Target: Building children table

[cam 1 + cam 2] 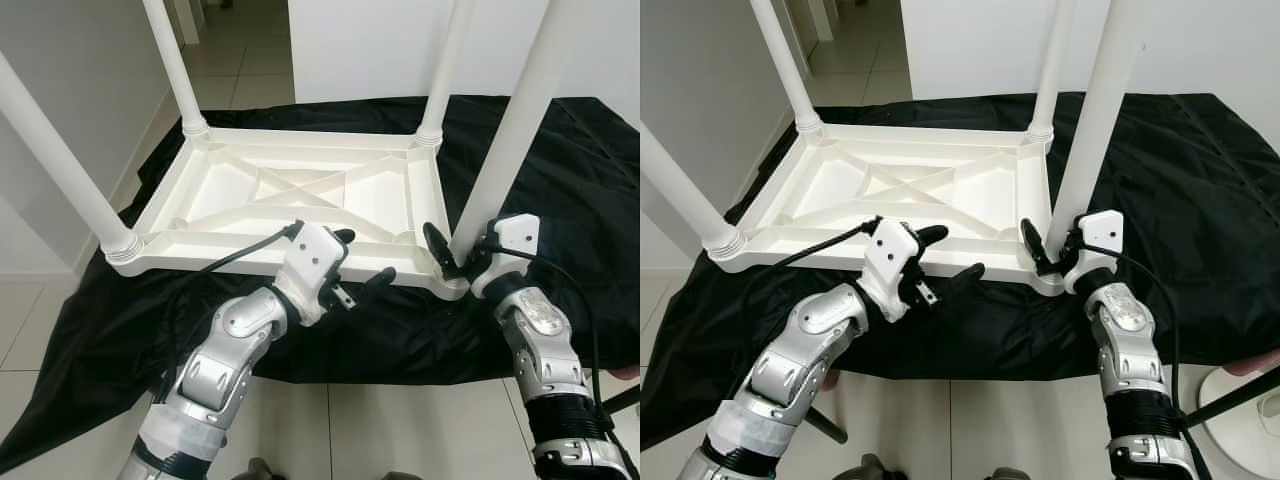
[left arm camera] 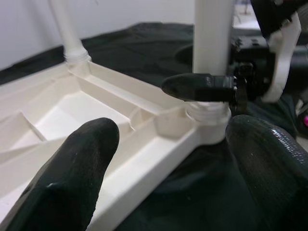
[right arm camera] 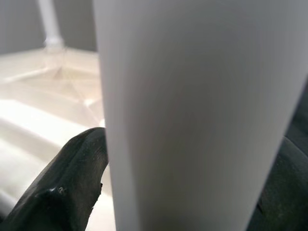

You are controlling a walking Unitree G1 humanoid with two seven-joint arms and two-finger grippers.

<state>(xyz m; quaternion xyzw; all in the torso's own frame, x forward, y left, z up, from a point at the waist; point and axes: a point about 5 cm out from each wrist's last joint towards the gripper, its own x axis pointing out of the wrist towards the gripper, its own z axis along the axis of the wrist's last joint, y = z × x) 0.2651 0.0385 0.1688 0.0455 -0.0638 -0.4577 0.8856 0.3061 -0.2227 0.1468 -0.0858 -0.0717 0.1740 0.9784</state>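
Observation:
A white plastic children's table (image 1: 300, 190) lies upside down on a black cloth (image 1: 570, 170), with its legs pointing up. My right gripper (image 1: 455, 255) is shut on the base of the near right leg (image 1: 510, 130), just above its socket at the frame corner. In the right wrist view that leg (image 3: 192, 110) sits between the two black fingers (image 3: 77, 173). My left gripper (image 1: 362, 260) hovers open at the table's near edge, a little left of that corner, holding nothing. Its fingers (image 2: 72, 168) straddle the frame rim in the left wrist view.
Three more legs stand in their sockets: near left (image 1: 60, 160), far left (image 1: 175, 65), far right (image 1: 445, 70). White walls rise behind and to the left. Tiled floor (image 1: 400, 430) lies in front of the cloth. A dark rod (image 1: 1230, 400) crosses at the lower right.

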